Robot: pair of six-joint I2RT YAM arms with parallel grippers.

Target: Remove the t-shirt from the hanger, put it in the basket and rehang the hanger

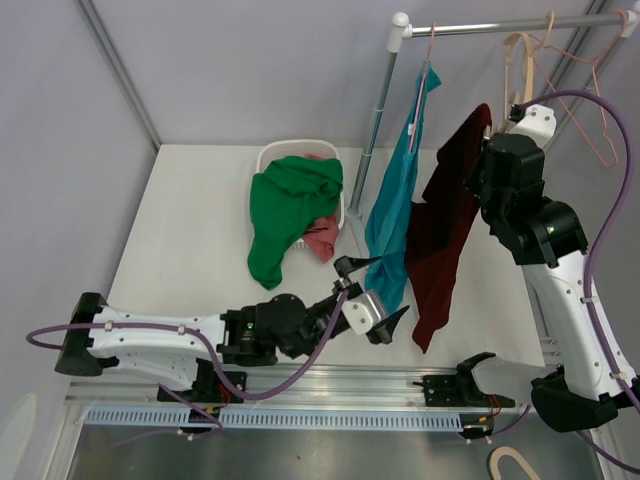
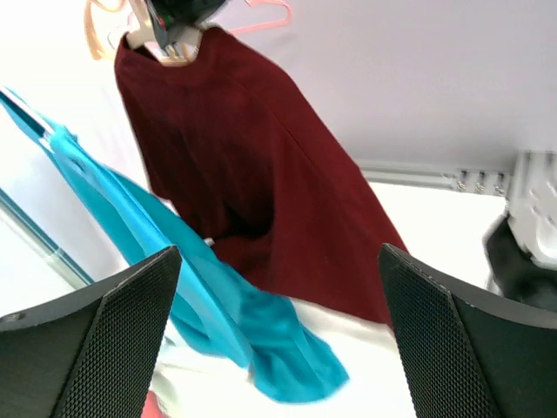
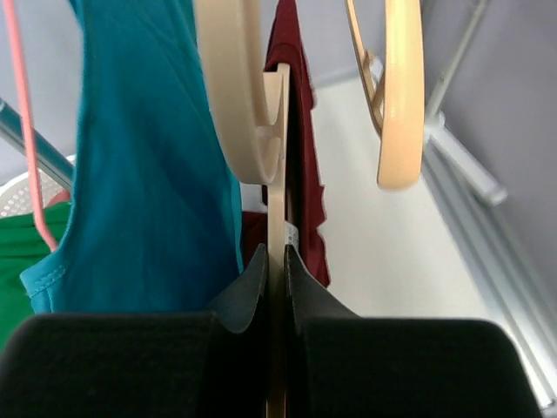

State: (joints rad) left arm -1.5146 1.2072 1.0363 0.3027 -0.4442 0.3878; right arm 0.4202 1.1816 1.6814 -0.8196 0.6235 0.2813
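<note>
Right wrist: right gripper [image 3: 276, 261] pinches the cream hanger [image 3: 277, 174] bearing the maroon t-shirt [image 3: 302, 200]; left wrist: left gripper [image 2: 278, 251] gapes empty beside the teal top [image 2: 139, 226]

The t-shirt [image 1: 445, 220] is maroon, its hanger [image 3: 233, 96] cream, the neighbouring top [image 1: 393, 200] teal, the basket [image 1: 283, 150] white with green cloth [image 1: 285, 215].

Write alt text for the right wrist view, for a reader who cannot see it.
The right hand is shut on the thin stem of a cream hanger that carries a dark red t-shirt. A teal top hangs at picture left, and a second cream hanger, bare, hangs at picture right.
</note>
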